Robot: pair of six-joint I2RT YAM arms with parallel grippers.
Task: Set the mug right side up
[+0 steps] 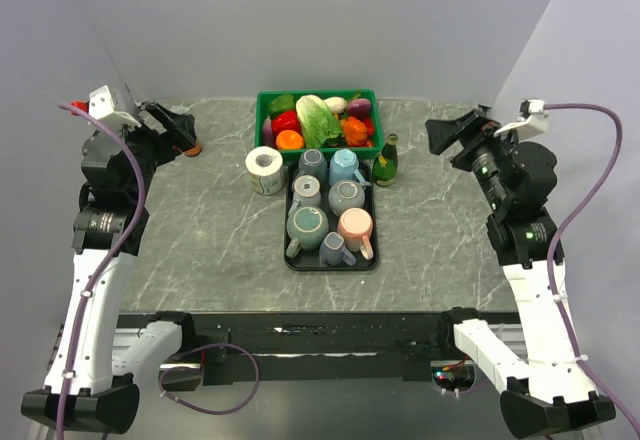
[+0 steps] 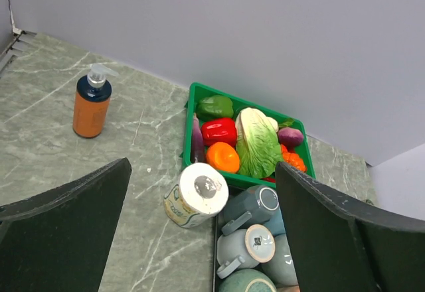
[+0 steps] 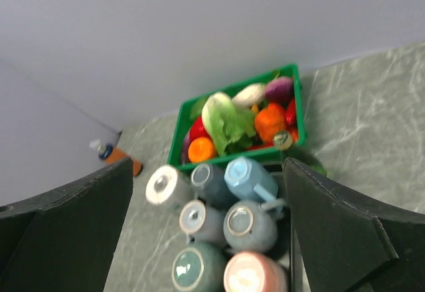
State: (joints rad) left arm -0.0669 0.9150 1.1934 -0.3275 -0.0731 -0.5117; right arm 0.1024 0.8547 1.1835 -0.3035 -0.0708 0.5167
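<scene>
Several mugs stand bottom up, packed together on a black tray (image 1: 330,267) in the middle of the table. Among them are a dark blue-grey mug (image 1: 312,163), a light blue mug (image 1: 345,166), a teal mug (image 1: 307,227) and a pink mug (image 1: 355,227). My left gripper (image 1: 180,130) hangs open, raised at the far left, well away from the tray. My right gripper (image 1: 447,138) is open too, raised at the far right. The left wrist view shows the dark mug (image 2: 255,206) between the wide jaws of the left gripper (image 2: 202,172). The right wrist view frames the light blue mug (image 3: 244,178) below the right gripper (image 3: 207,166).
A green crate (image 1: 320,150) of vegetables stands right behind the tray. A toilet roll (image 1: 266,170) lies at the tray's far left corner and a green bottle (image 1: 385,162) at its far right. An orange soap bottle (image 2: 91,104) stands at the back left.
</scene>
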